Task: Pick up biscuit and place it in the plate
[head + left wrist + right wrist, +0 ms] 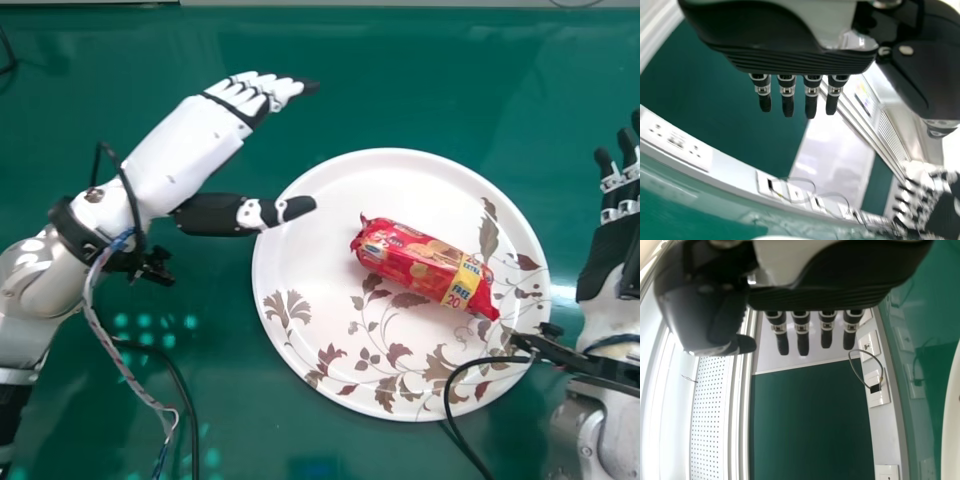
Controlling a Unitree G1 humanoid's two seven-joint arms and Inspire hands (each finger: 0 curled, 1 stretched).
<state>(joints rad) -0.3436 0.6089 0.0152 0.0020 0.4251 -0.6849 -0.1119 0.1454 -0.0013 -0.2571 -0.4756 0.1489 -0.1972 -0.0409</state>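
The red biscuit packet with a yellow band (425,267) lies on the round white plate with brown leaf print (325,265), right of the frame's centre. At upper left, the left robot hand (190,145) is open, holding nothing; the right robot hand (612,245), right edge, is open too. Placement looks complete; only withdrawing seems left.

A glossy green tabletop (420,80) spreads out, with pale spots of light on it. White sockets (885,399) line a light strip beside a dark green panel (810,425); a thin cable (882,370) loops at one, near a perforated panel (707,410).
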